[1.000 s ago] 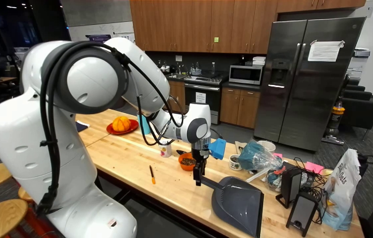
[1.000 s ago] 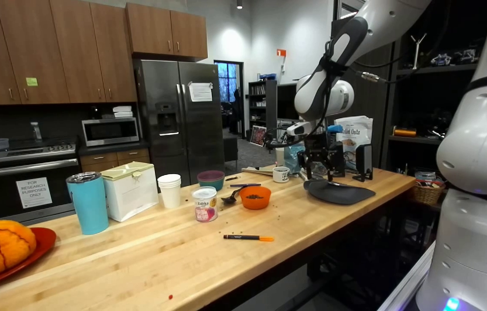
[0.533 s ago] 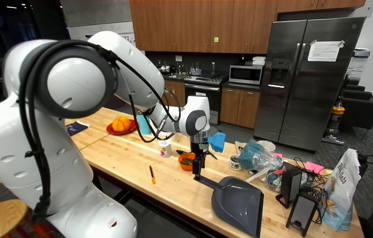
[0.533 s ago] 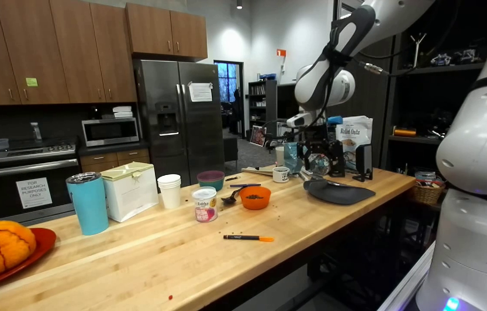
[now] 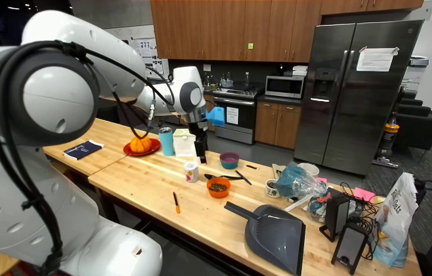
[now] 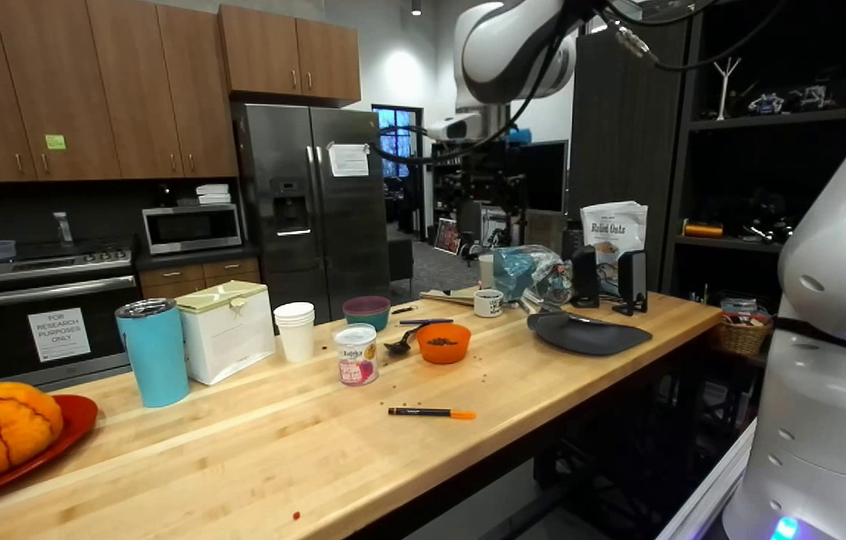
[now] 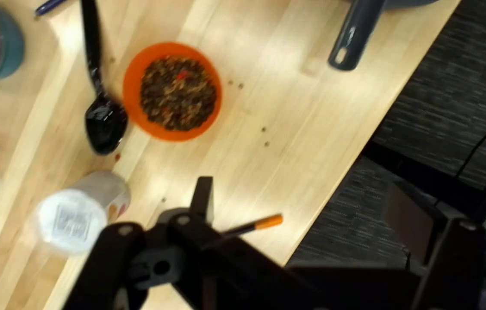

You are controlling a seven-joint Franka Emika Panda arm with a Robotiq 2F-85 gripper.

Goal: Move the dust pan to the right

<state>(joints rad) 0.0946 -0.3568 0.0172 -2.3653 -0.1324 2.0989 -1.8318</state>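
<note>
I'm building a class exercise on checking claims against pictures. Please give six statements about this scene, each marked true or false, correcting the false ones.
1. The dust pan lies on the table. True.
2. The dust pan is bright red. False: it is dark grey.
3. The gripper is open. True.
4. A black spoon lies beside the orange bowl. True.
5. The gripper is clamped on the dust pan. False: they are apart.
6. The orange bowl is empty. False: small dark pieces lie in it.
</note>
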